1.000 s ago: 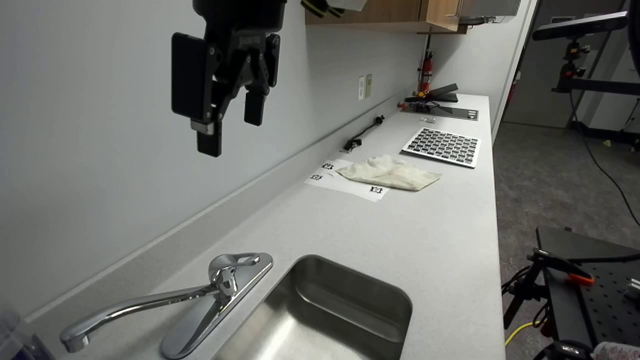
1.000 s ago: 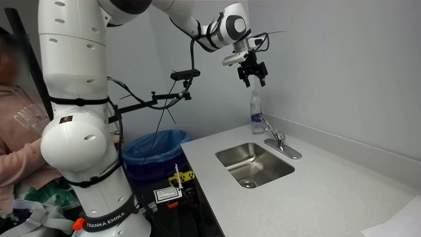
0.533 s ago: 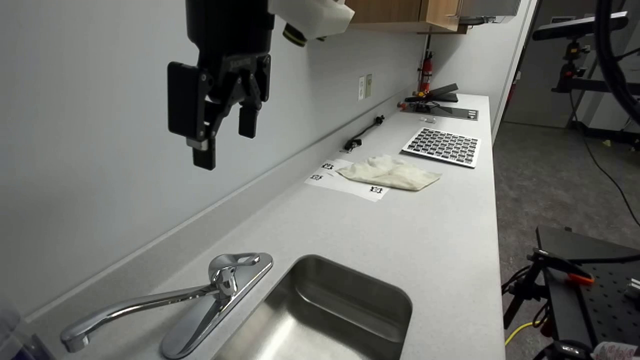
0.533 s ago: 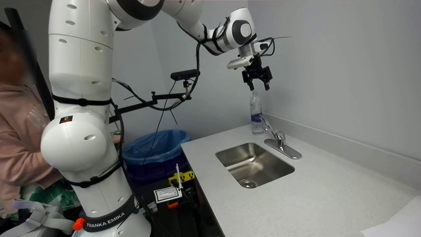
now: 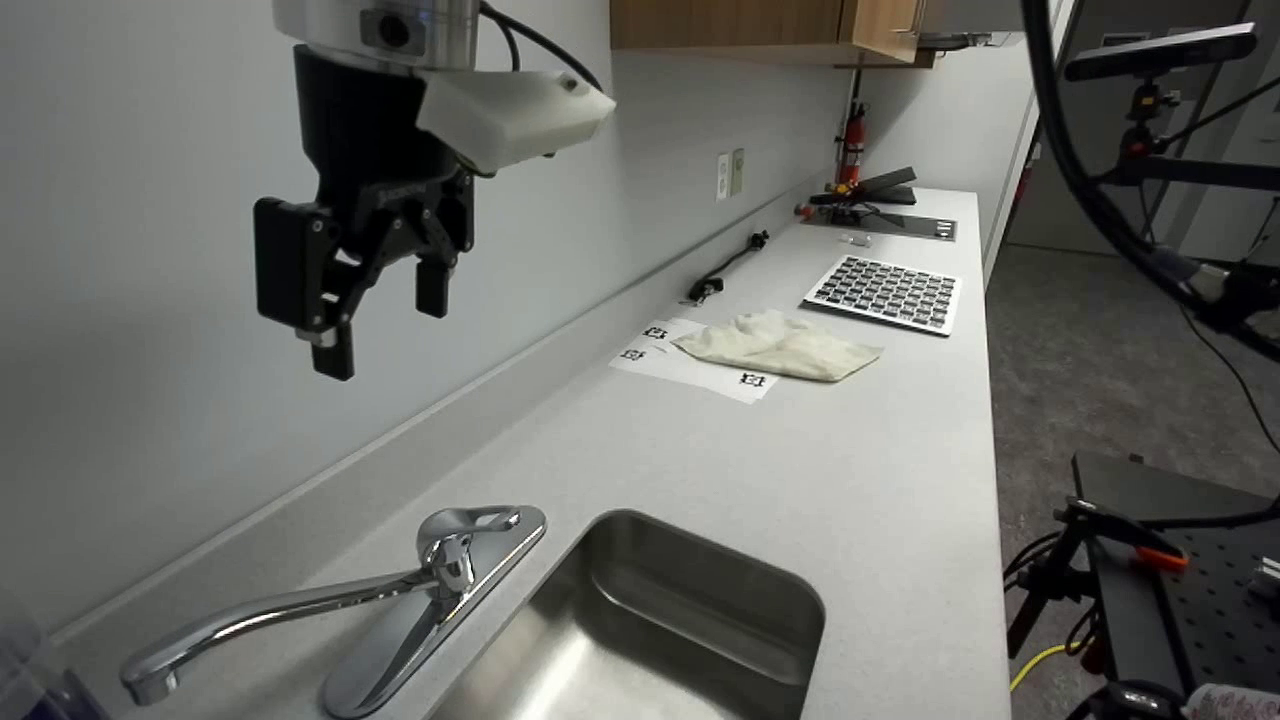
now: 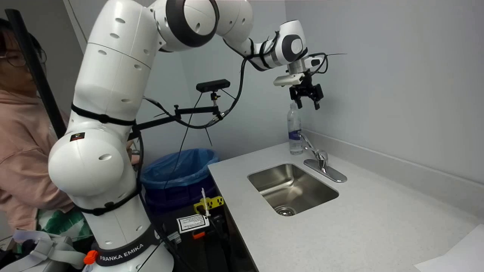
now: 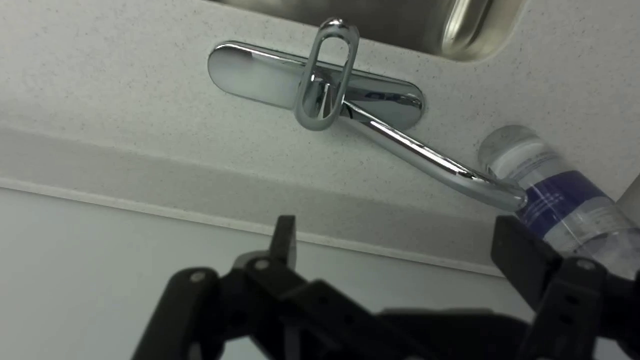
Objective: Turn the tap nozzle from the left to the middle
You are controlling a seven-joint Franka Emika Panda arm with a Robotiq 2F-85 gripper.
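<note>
The tap nozzle is a slim chrome spout, in the wrist view (image 7: 425,156) slanting from the faucet body toward the clear bottle, its end overlapping the bottle's label in that view. In both exterior views the nozzle (image 5: 290,604) (image 6: 307,141) points away from the sink, along the wall. My gripper (image 5: 383,325) (image 6: 307,105) hangs in the air well above the faucet, jaws down. Wide apart, its fingers have nothing between them; in the wrist view the gripper (image 7: 395,220) shows backsplash and wall through the gap. No contact with the nozzle is seen.
A clear bottle (image 6: 294,124) (image 7: 555,192) stands behind the nozzle's end. The lever handle (image 7: 306,82) tops the faucet on a chrome base plate (image 7: 250,75). A steel sink (image 5: 640,650) lies beside it, and the wall (image 5: 150,350) rises behind. A cloth (image 5: 780,345) lies farther along.
My gripper has come down, drifting left in an exterior view where it shows large and right in the view of the whole arm. It stays open; nozzle and bottle have not moved.
</note>
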